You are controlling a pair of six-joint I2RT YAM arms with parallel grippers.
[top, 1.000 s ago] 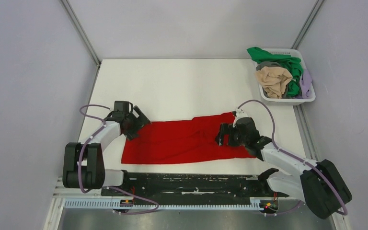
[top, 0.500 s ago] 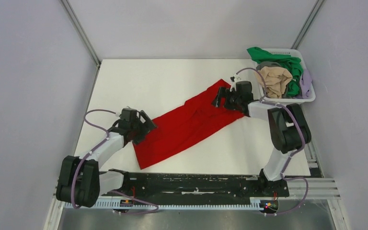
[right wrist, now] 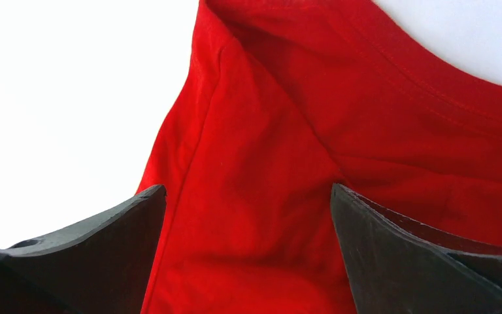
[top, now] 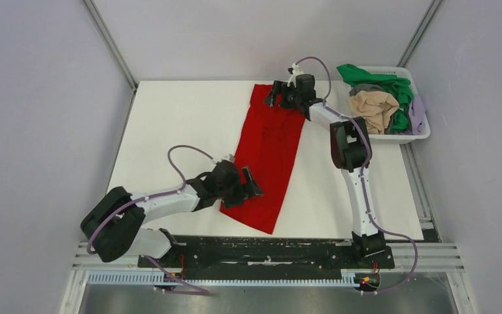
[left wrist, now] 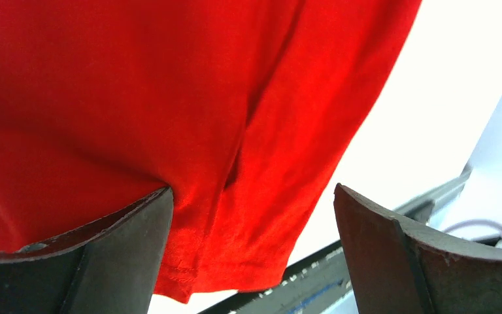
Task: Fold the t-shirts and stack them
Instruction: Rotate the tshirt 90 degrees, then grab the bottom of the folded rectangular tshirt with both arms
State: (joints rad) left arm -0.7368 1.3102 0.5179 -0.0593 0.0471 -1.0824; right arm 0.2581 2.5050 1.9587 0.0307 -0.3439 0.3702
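The red t-shirt lies lengthwise on the white table, with the left gripper spread over its near hem and the right gripper spread over its far end, perhaps touching cloth.

The whole table was taken in by the top external camera, set high above and behind the arm bases and tilted forward and down, from the black rail at the near edge to the white basket at far right. The left wrist camera was held very close over the near end of the red t-shirt, aimed between the left gripper's fingers, the rail caught at lower right. The right wrist camera was held equally close at the far end, aimed past the right gripper. The t-shirt and the table were shared by all three views.
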